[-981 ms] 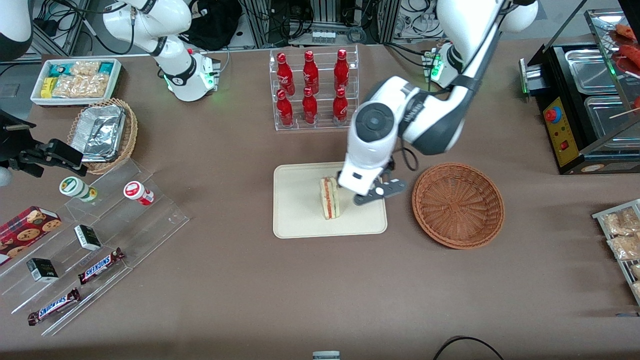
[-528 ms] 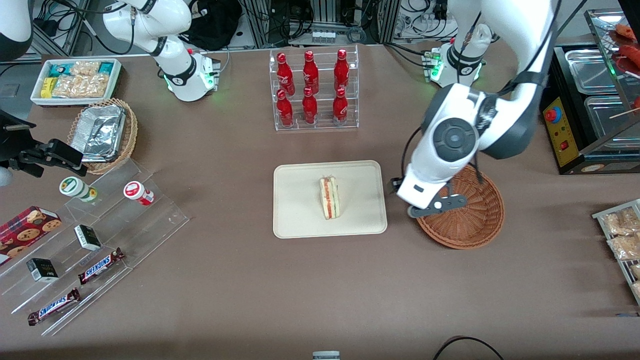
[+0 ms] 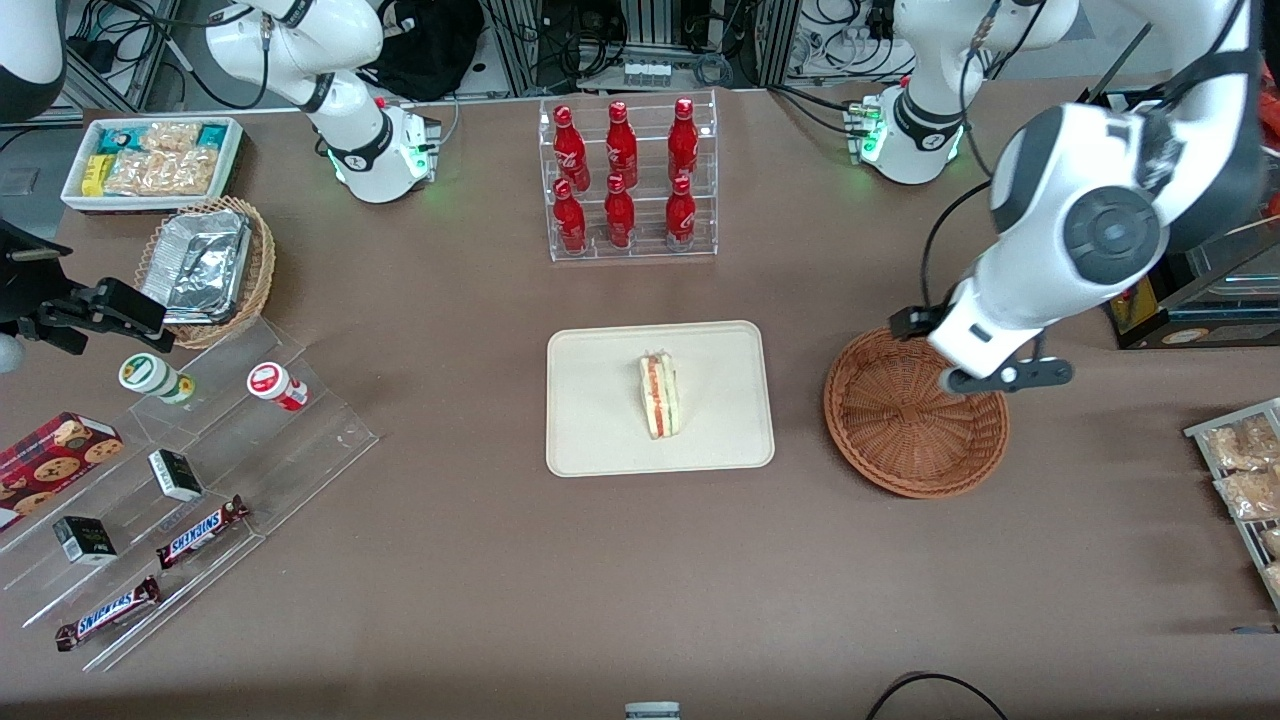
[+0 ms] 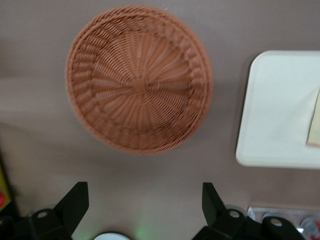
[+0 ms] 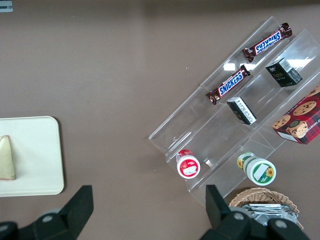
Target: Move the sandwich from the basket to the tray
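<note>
The sandwich (image 3: 659, 395) stands on its edge in the middle of the cream tray (image 3: 600, 440), apart from any gripper. The reddish-brown basket (image 3: 915, 410) beside the tray holds nothing. My left gripper (image 3: 985, 365) hangs high above the basket's rim, on the edge farther from the front camera, toward the working arm's end. In the left wrist view its fingers (image 4: 75, 200) are spread wide and empty, with the basket (image 4: 139, 77), the tray (image 4: 280, 110) and an edge of the sandwich (image 4: 315, 122) below. The right wrist view also shows the tray (image 5: 35, 160) and the sandwich (image 5: 6, 157).
A clear rack of red bottles (image 3: 628, 180) stands farther from the front camera than the tray. A black food warmer (image 3: 1180, 200) and a rack of bagged pastries (image 3: 1245, 470) are at the working arm's end. Acrylic shelves of snacks (image 3: 190, 470), a tan basket (image 3: 205, 265) and a white bin (image 3: 150, 160) lie toward the parked arm's end.
My left gripper has left the sandwich on the tray and swung away over the basket toward the working arm's end, rising. The sandwich has not moved.
</note>
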